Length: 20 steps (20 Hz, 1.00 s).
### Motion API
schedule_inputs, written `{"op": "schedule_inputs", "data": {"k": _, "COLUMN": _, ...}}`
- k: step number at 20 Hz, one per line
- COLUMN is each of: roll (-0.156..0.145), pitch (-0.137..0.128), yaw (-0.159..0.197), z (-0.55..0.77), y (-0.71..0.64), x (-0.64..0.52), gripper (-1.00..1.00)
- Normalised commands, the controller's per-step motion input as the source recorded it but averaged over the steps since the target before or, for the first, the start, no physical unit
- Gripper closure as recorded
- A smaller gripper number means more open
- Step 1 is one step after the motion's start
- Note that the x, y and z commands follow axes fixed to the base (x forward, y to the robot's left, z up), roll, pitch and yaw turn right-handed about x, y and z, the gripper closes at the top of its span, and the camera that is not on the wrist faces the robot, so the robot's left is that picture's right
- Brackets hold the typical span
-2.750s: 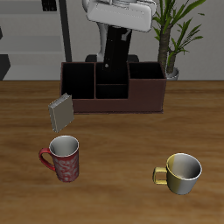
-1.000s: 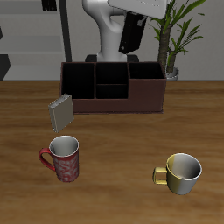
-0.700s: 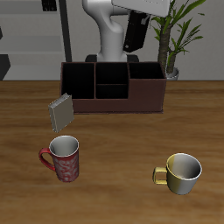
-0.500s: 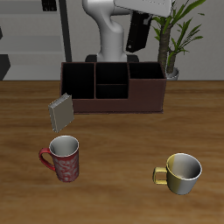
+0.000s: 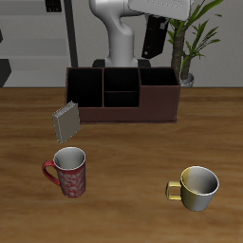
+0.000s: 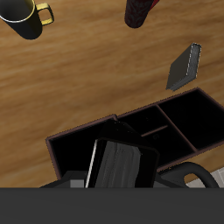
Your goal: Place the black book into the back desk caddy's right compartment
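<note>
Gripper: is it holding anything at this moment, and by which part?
Yes. The gripper holds the black book by its upper end, so the book hangs upright above the back desk caddy. A grey fingertip shows just below the hand.

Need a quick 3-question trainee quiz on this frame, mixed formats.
1. True or false: the black book is already resting inside the caddy.
2. What stands on the table near the caddy's end? A) grey book B) plant C) gold mug
3. How many mugs stand on the table?

Key:
1. False; the hand holds it above the caddy.
2. A, the grey book.
3. Two: the red mug and the gold mug.
</note>
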Motion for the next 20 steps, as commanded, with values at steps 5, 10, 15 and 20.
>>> {"op": "schedule_inputs", "data": {"k": 5, "roll": 0.002, "pitch": 0.014, "yaw": -0.023, "z": -0.05, "y": 0.05, "x": -0.03, "gripper": 1.00}}
{"op": "schedule_inputs", "data": {"k": 10, "roll": 0.002, "pitch": 0.013, "yaw": -0.005, "z": -0.08, "y": -0.01, "x": 0.03, "gripper": 1.00}}
{"op": "schedule_inputs", "data": {"k": 15, "roll": 0.005, "pitch": 0.025, "yaw": -0.024, "z": -0.20, "y": -0.04, "x": 0.06, "gripper": 1.00}}
{"op": "schedule_inputs", "data": {"k": 20, "roll": 0.013, "pitch": 0.007, "yaw": -0.030, "z": -0.10, "y": 0.07, "x": 0.01, "gripper": 1.00}}
